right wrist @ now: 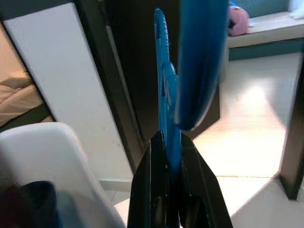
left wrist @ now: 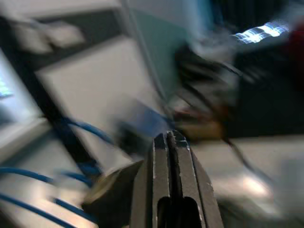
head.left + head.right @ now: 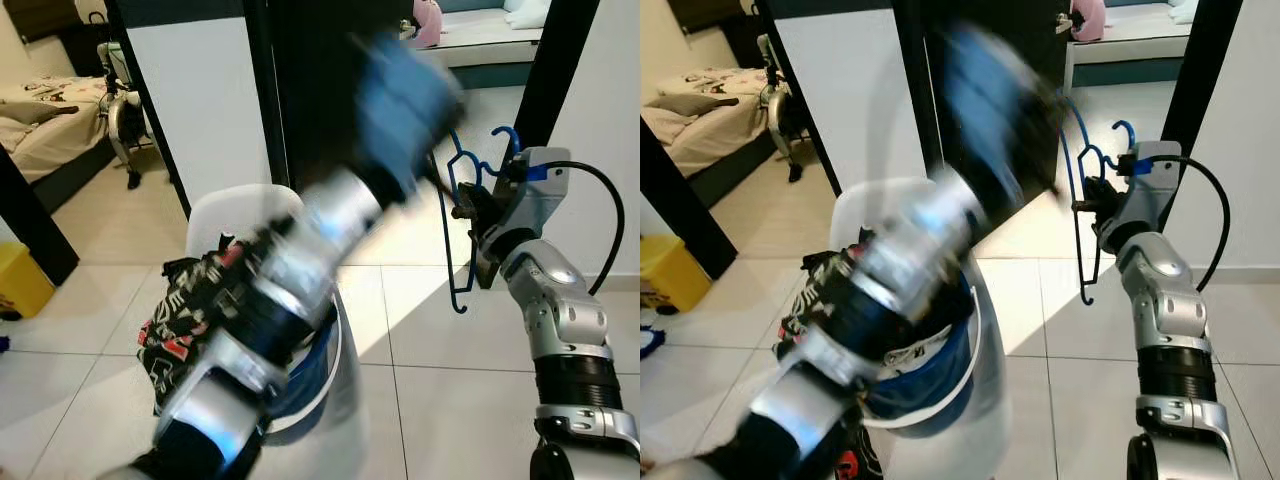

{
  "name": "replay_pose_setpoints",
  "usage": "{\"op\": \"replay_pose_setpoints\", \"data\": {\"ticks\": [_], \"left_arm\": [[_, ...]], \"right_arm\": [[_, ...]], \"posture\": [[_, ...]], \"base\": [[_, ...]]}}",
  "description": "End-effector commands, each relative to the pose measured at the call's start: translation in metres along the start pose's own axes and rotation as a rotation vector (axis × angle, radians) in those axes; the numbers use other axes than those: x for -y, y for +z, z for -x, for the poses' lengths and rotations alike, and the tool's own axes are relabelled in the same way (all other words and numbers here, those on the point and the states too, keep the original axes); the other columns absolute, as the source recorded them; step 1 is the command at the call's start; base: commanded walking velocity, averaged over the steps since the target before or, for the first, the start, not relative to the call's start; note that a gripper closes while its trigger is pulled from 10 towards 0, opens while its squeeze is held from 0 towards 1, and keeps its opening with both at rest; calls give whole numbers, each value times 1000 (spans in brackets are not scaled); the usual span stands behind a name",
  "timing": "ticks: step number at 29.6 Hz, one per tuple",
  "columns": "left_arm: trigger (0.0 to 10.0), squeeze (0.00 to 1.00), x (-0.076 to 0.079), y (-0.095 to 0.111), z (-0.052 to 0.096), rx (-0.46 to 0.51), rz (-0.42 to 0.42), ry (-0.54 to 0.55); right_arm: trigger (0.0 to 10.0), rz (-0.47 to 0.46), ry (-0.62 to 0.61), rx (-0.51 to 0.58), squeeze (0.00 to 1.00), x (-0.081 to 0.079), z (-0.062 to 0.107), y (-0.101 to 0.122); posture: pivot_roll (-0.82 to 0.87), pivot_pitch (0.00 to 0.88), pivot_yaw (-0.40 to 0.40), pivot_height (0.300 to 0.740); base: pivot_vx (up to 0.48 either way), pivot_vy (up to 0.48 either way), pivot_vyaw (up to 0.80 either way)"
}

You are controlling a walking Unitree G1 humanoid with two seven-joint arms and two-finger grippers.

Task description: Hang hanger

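- The floor [image 3: 440, 330] is pale, glossy tile with thin grout lines; a bright patch of sunlight falls across it near the dark door frame.
- A white chair [image 3: 235, 215] stands on the tiles, with a black, red and white patterned cloth [image 3: 185, 315] heaped in a blue bucket on its seat.
- A yellow bin [image 3: 20, 280] sits on the floor at the far left.
- Through the doorway, a bed [image 3: 50, 125] rests on the floor, rumpled beige bedding spread over it.
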State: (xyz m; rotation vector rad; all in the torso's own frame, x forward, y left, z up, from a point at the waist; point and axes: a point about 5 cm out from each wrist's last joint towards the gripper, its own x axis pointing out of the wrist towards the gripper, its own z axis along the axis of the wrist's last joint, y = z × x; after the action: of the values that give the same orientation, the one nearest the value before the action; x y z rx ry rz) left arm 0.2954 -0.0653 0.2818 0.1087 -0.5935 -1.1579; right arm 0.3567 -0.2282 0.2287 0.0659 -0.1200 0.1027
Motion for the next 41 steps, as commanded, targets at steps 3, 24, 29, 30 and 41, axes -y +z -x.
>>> {"op": "replay_pose_setpoints", "data": {"ticks": [3, 24, 29, 30, 41], "left_arm": [[0, 0, 33, -15, -3, -15, 71, -108], [10000, 1000, -19, -54, 71, -268, 104, 42], [10000, 1000, -37, -41, 88, -218, 141, 104], [10000, 1000, -45, -35, 96, -198, 144, 143], [10000, 718, -157, -34, 278, -472, 50, 1264]], "right_arm": [[10000, 11, -12, 2, 0, 2, 1, 0], [10000, 44, 20, -28, 0, -4, 0, -5], [10000, 55, 20, -36, 0, -4, 1, -6], [10000, 55, 21, -37, 0, -4, 1, -7], [10000, 160, 49, -80, 0, -5, 2, -14]], "posture": [[-85, 0, 109, 740], [-80, 0, 89, 740], [-77, 0, 86, 740], [-77, 0, 86, 740], [-56, 0, 57, 740]], "base": [[0, 0, 0], [0, 0, 0], [0, 0, 0], [0, 0, 0], [0, 0, 0]]}}
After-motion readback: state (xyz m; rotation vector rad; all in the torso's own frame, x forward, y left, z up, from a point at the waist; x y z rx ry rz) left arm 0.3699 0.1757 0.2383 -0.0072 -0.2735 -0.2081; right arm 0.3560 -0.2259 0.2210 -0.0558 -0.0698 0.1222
